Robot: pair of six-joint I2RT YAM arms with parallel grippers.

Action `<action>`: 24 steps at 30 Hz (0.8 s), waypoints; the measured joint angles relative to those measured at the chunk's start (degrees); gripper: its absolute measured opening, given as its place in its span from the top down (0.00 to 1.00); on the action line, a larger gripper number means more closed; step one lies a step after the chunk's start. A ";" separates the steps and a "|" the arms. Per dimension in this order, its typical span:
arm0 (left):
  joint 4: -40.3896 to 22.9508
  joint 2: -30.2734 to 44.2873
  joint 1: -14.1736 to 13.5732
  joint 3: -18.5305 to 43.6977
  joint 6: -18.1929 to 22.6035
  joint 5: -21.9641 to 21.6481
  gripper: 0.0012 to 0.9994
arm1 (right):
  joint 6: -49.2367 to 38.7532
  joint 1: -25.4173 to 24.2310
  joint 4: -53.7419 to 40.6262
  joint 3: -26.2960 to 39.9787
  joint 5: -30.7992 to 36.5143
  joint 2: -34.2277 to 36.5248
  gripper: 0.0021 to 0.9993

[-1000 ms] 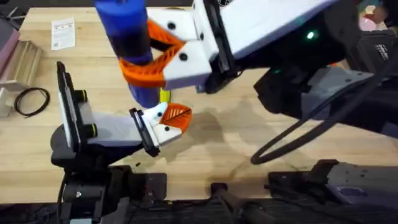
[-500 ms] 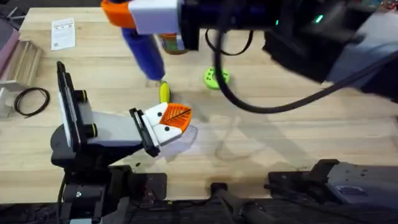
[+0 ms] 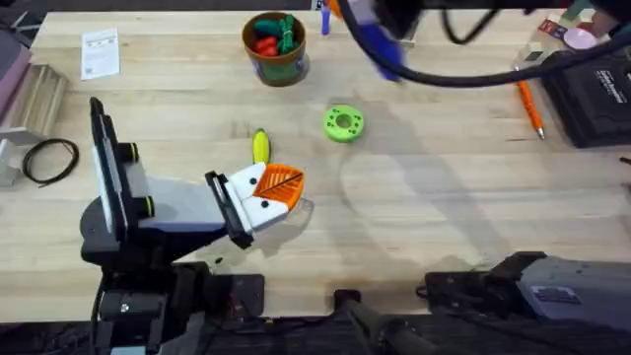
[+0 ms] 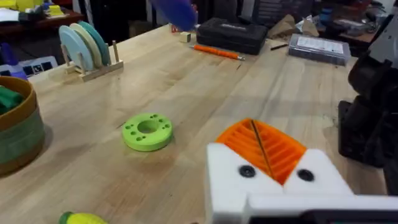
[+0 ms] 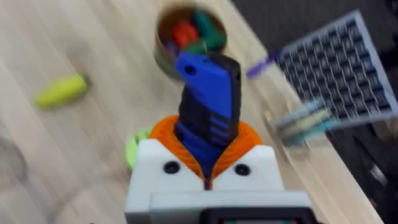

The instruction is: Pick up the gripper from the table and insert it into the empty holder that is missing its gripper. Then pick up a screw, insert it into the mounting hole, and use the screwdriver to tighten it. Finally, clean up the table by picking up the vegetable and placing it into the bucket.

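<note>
My left gripper (image 3: 274,189) rests low over the table with its orange ribbed pads (image 4: 261,146) pressed together, shut on nothing. Both white holders (image 4: 249,180) carry an orange wedge. The yellow vegetable (image 3: 260,147) lies on the wood just beyond the left fingertips, also low in the left wrist view as the vegetable (image 4: 81,218). My right gripper (image 5: 208,155) is shut on the blue screwdriver (image 5: 208,102), raised over the table's far side as a blurred screwdriver (image 3: 378,41). The bucket (image 3: 276,61) stands at the back centre with red and green toys inside.
A green disc (image 3: 343,123) lies between the bucket and the table's middle. An orange stick (image 3: 529,108) and a black case (image 3: 601,89) are at the right. A gridded tray (image 5: 339,68) sits past the bucket. A cable coil (image 3: 49,160) lies far left.
The right arm has carried the screwdriver away from the left gripper toward the far side of the table, uncovering the bucket and green disc. The left arm has not moved.
</note>
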 joint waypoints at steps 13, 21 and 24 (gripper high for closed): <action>0.00 0.00 0.00 0.00 0.00 0.00 0.99 | -24.88 -15.63 -26.32 0.04 5.43 10.78 0.98; 0.00 0.00 0.00 0.00 0.00 0.00 0.99 | -31.97 -18.36 -24.22 0.04 12.15 20.90 0.98; 0.00 0.00 0.00 0.00 0.00 0.00 0.99 | -33.93 -18.36 -21.94 0.04 13.30 23.36 0.98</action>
